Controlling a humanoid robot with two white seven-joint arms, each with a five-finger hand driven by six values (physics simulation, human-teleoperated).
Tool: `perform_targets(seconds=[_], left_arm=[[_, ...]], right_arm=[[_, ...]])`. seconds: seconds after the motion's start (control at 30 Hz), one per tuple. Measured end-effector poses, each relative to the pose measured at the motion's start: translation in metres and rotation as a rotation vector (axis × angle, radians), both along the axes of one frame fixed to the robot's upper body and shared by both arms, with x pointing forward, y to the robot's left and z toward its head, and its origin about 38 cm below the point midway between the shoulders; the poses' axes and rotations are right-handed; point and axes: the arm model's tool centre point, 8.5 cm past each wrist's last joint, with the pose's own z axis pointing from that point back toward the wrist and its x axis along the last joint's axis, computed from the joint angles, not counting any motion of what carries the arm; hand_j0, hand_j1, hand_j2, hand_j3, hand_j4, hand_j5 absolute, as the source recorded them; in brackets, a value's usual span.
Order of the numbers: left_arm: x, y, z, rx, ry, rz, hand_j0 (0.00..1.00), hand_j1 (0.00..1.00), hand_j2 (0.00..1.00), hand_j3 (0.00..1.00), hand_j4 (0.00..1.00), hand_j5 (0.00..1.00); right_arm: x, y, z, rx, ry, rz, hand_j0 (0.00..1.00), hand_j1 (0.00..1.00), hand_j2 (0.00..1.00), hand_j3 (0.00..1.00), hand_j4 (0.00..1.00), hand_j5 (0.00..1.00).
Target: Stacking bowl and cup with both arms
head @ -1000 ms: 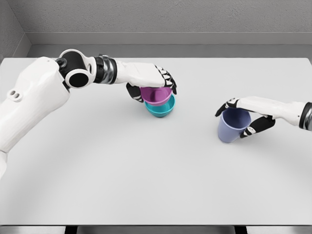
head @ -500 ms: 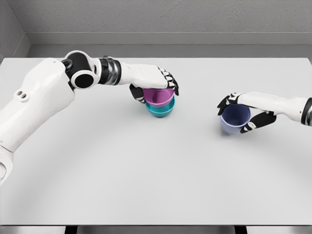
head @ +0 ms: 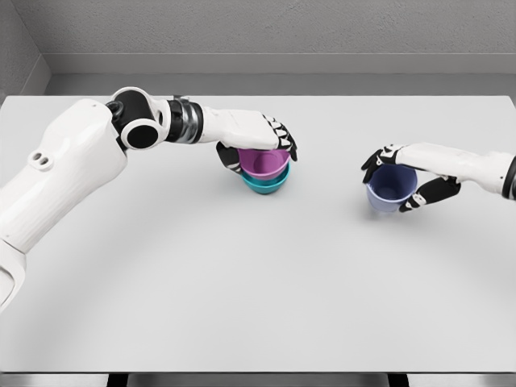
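L hand (head: 260,139) grips the purple bowl (head: 264,162) nested in the teal bowl (head: 264,182) mid-table, prob. to steady the stack. R hand (head: 407,179) wraps the blue cup (head: 391,189) off to the right, tilted, seemingly lifted for carrying over.

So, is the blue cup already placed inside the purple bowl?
No, the blue cup is apart from the purple bowl, held in the right hand far to its right.

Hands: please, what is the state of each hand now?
Left hand: closed on the purple bowl, nested in the teal bowl.
Right hand: closed on the blue cup.
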Motion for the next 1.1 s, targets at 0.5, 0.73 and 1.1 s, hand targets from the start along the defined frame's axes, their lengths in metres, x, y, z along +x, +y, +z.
perform_targets(seconds=[0.5, 0.73, 1.1], left_arm=[[-0.002, -0.005, -0.005, 0.006, 0.000, -0.007, 1.00, 1.00, 1.00, 1.00, 1.00, 1.00], [-0.002, -0.005, 0.002, -0.002, -0.014, -0.016, 1.00, 1.00, 1.00, 1.00, 1.00, 1.00], [-0.008, 0.050, 0.046, -0.050, -0.090, 0.001, 1.00, 1.00, 1.00, 1.00, 1.00, 1.00]], right_arm=[[0.004, 0.006, 0.009, 0.014, -0.025, 0.012, 0.59, 0.59, 0.59, 0.59, 0.59, 0.59], [0.007, 0.012, 0.013, 0.028, -0.038, 0.021, 0.59, 0.59, 0.59, 0.59, 0.59, 0.59], [0.012, 0.022, 0.022, 0.050, -0.065, 0.039, 0.59, 0.59, 0.59, 0.59, 0.59, 0.59]])
